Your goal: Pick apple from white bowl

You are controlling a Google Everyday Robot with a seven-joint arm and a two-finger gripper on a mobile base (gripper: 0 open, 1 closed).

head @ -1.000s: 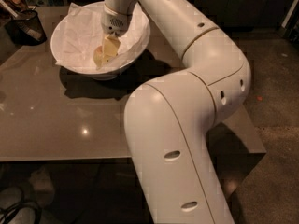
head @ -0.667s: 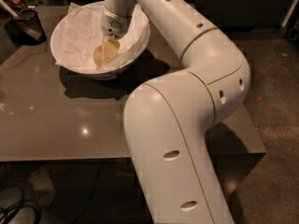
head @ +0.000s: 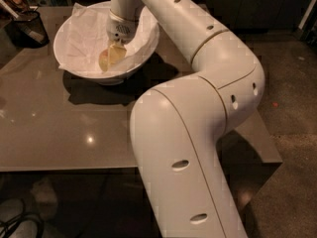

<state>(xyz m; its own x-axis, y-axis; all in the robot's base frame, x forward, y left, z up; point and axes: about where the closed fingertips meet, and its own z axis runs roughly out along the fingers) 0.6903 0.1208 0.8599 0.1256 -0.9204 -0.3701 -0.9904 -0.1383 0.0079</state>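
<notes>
Hand (head: 116, 46): lowered into the white bowl (head: 74, 67), pointing down; partly open and closing.
Apple (head: 106, 61): directly under the hand's tip, at or near contact, on the paper lining; round, no long axis.
Bowl: standing on the table (head: 59, 128).

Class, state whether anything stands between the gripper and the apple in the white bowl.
Nothing visible does. The gripper is down inside the white bowl, right at the apple, which lies on the paper lining.

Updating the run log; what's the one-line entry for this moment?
stage: closing on apple | hand: inside white bowl, at apple | apple: in bowl on paper
</notes>
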